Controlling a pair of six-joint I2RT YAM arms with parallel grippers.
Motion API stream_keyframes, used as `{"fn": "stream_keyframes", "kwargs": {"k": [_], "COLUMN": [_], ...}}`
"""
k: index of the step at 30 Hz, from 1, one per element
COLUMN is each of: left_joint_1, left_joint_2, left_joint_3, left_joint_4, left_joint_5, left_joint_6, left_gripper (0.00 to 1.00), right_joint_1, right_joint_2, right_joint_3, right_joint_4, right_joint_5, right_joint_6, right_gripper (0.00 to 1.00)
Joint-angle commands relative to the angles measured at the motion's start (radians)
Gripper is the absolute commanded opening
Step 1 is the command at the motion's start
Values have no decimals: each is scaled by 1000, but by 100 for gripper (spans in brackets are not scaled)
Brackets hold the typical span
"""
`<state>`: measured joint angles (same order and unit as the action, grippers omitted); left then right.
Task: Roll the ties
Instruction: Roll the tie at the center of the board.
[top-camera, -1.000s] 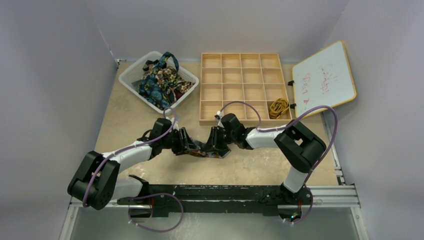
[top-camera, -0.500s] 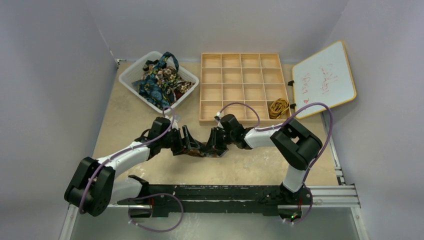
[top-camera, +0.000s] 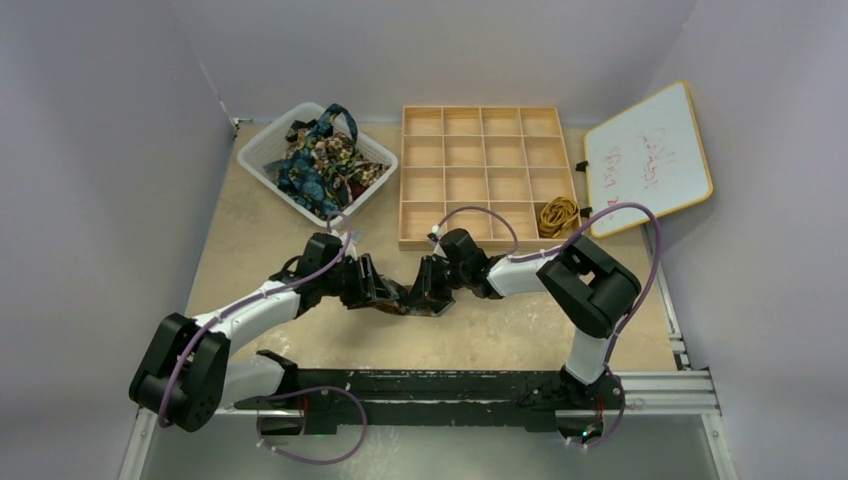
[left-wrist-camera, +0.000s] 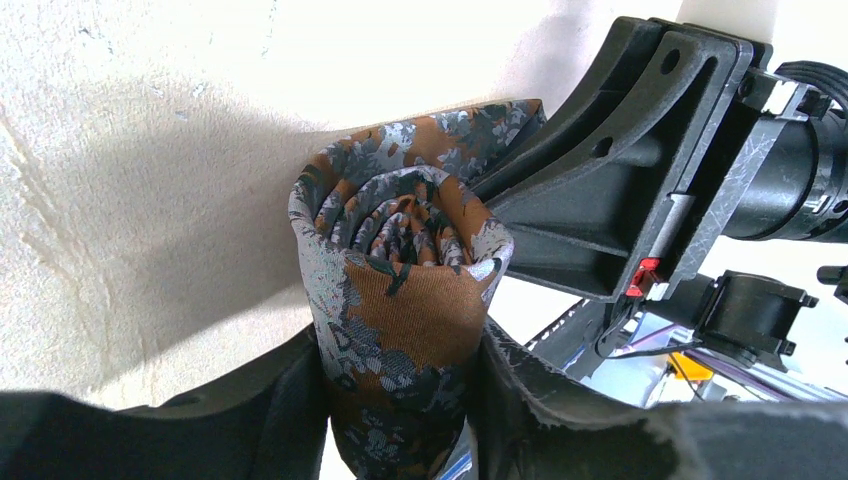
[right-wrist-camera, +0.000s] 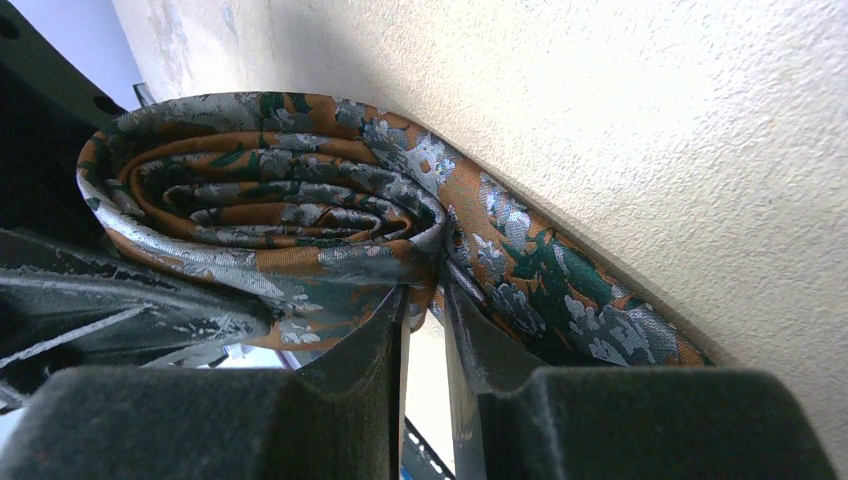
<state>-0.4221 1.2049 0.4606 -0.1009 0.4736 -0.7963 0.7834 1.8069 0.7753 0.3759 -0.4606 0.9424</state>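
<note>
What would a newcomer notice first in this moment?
The brown-and-grey tie, wound into a tight roll, is held between the left gripper and the right gripper at the middle of the table. At the far left a white basket holds a heap of loose ties, and a yellow tie lies in the near-right corner compartment of the wooden tray.

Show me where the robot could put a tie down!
Bare tabletop lies between the white basket and the left arm, and just beyond the black rail. Most wooden tray pockets are empty. It's crowded in the middle, where the left hand and right hand pinch the brown tie.
</note>
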Motion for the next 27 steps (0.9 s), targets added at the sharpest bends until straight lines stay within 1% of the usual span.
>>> {"fn": "stream_keyframes", "kwargs": {"k": [1,3,6,10,14,22,23,24,27], "left_joint_1": [-1,-1,-1,-1,-1,-1,-1,-1,-1], "left_joint_2": [-1,2,0,-14,-22,-25,-25,-27,-31], "left_joint_3": [35,37,37,36,37,37,38,38,36], "left_joint_4": [17,14,8,0,-2,-4,-5,-6,-10], "left_joint_5": [19,18,13,2,-3,-4,-3,-3,-4], "left_joint_6": [28,32,35,32,32,29,30,31,32], "left_gripper": [40,36,33,32,29,29,32,36,36], "right_joint_1": [4,4,2,-3,-5,-6,-6,-5,-5], "right_joint_2": [12,4,-22,-70,-90,-83,-76,-66,-51], "right_joint_3": [-1,-1,1,4,-1,-8,-7,-5,-4], "right_joint_4": [7,17,20,3,0,31,37,48,62], "right_joint_5": [-27,-34,-36,-18,-13,-13,-17,-22,-23], "right_joint_6": [4,8,13,11,11,15,16,18,23], "right_gripper": [22,22,22,25,30,33,33,33,33]}}
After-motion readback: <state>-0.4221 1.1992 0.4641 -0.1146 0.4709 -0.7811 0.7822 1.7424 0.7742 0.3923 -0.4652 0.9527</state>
